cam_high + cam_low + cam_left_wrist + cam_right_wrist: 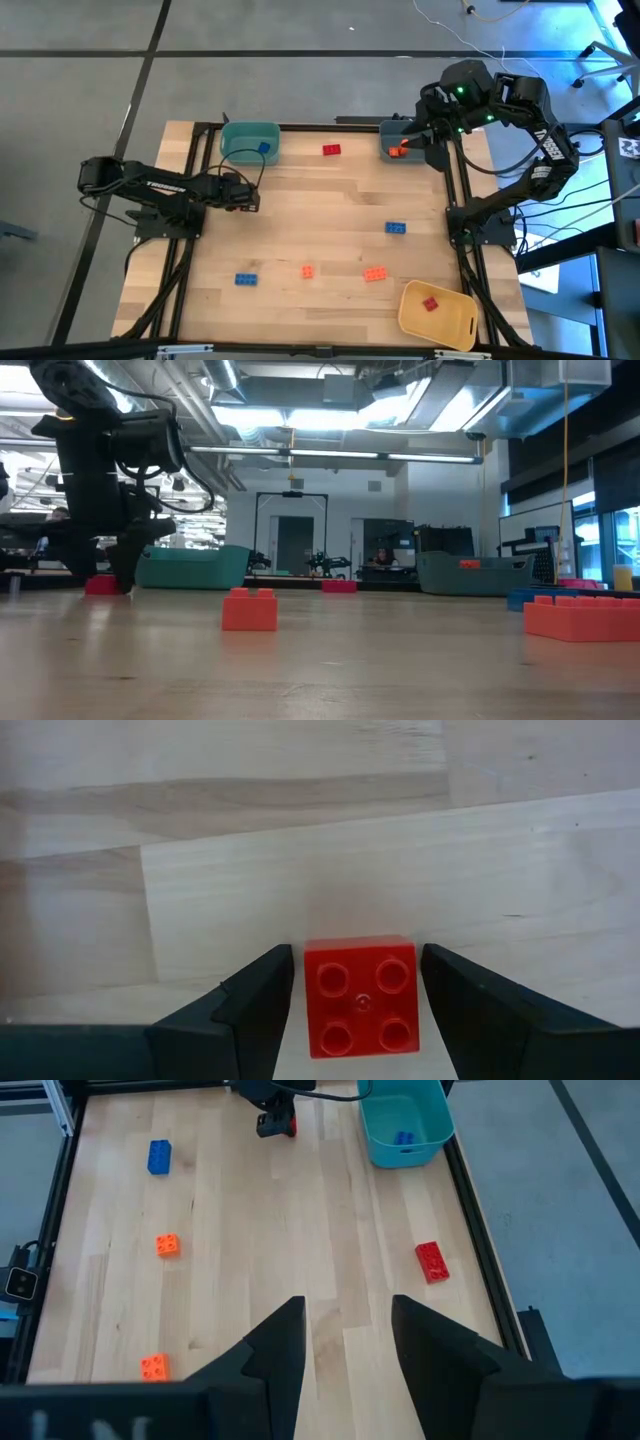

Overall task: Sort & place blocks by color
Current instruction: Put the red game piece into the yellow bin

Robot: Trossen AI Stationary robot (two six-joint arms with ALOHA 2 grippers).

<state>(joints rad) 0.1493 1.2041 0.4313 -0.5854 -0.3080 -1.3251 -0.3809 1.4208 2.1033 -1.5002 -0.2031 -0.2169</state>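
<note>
Red square block [360, 1011] sits on the table between the left gripper's [356, 1020] spread fingers just below the teal bin [249, 141], lined up for a pinch, while the right gripper [345, 1342] hovers spread above the grey-blue bin [398, 140], looks empty.

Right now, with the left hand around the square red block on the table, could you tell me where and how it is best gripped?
Grip the square red block on its two flat side walls, from straight above. It lies flat, studs up, squarely between the left hand's open fingers, narrow gaps either side. Closing should pinch it evenly; the studded top offers no flat hold.
</note>
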